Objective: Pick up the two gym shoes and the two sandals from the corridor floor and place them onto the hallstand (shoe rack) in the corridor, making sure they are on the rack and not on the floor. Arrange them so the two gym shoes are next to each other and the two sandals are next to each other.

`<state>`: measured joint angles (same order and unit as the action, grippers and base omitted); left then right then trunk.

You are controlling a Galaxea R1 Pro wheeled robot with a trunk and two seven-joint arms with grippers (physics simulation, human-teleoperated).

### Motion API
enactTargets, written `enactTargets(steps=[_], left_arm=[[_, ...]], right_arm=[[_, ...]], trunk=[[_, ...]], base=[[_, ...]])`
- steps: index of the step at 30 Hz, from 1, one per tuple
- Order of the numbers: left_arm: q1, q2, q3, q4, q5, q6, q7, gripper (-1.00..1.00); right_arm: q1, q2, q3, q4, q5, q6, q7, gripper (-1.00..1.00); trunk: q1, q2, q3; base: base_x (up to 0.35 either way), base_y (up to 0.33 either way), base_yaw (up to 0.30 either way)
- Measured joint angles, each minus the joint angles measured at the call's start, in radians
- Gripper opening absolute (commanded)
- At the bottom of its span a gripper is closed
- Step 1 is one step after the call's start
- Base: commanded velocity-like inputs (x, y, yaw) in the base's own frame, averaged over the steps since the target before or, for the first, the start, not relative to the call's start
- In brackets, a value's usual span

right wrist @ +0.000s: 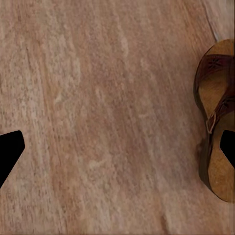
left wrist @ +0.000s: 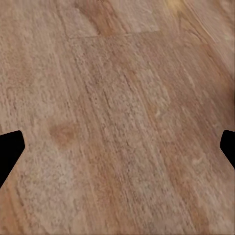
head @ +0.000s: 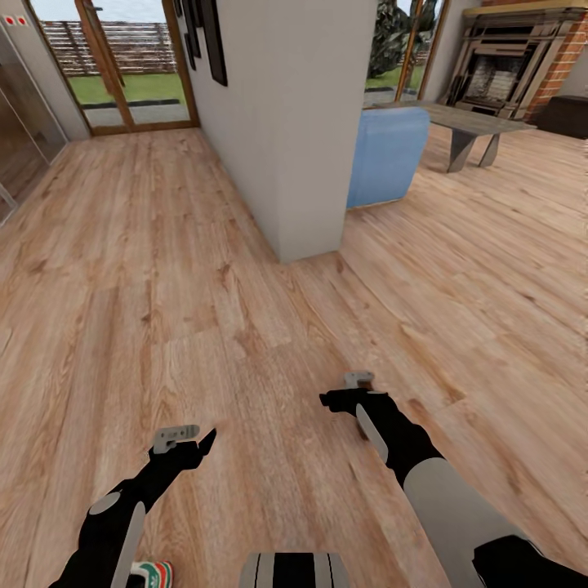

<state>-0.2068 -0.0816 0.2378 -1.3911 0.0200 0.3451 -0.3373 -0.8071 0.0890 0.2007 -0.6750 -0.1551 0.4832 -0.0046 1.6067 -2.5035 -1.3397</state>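
Both of your arms are held low and forward over the corridor floor [head: 204, 269], a carrying posture that suits searching rather than grasping. The left tool [head: 189, 442] is spread wide with nothing between its fingers; its wrist camera looks down on bare planks. The right tool [head: 357, 390] is likewise wide open and empty, and its wrist camera catches one brown sandal [right wrist: 218, 122] lying flat on the floor, sole down, close beside one of the fingertips [right wrist: 228, 147] but not between the two. I judge that you have the right arm lowered there to line up on that sandal; it needs to shift sideways before closing.

A gym shoe [head: 151, 573] lies on the floor at the very bottom edge of the head view, just beside your left forearm, mostly cut off.

The shoe rack is not visible from here, nor the second shoe of either pair.

Ahead stands a white wall corner [head: 294, 122], with a blue armchair [head: 388, 155] and a low grey table [head: 465, 122] beyond it to the right, and glazed doors [head: 122, 65] at the far left. Nothing obstructs the open floor between the arms and the wall.
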Motion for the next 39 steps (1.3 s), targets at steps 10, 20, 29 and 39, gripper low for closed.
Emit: enactTargets(steps=[10, 20, 29, 39], left_arm=[[0.000, 0.000, 0.001, 0.000, 0.000, 0.000, 0.000, 1.00], [0.000, 0.000, 0.002, 0.000, 0.000, 0.000, 0.001, 1.00], [0.000, 0.000, 0.000, 0.000, 0.000, 0.000, 0.001, 1.00], [0.000, 0.000, 0.001, 0.000, 0.001, 0.000, 0.001, 1.00]], right_arm=[[0.000, 0.000, 0.000, 0.000, 0.000, 0.000, 0.000, 1.00], [-0.001, 0.000, 0.000, 0.000, 0.000, 0.000, -0.001, 1.00], [0.000, 0.000, 0.000, 0.000, 0.000, 0.000, -0.001, 1.00], [0.000, 0.000, 0.000, 0.000, 0.000, 0.000, 0.000, 1.00]], trunk=[[0.000, 0.000, 0.000], [0.000, 0.000, 0.000], [0.000, 0.000, 0.000], [0.000, 0.000, 0.000]], base=[[0.004, -0.001, -0.131], [0.106, -0.046, -0.004], [0.158, -0.104, 0.000], [0.018, -0.005, 0.000]])
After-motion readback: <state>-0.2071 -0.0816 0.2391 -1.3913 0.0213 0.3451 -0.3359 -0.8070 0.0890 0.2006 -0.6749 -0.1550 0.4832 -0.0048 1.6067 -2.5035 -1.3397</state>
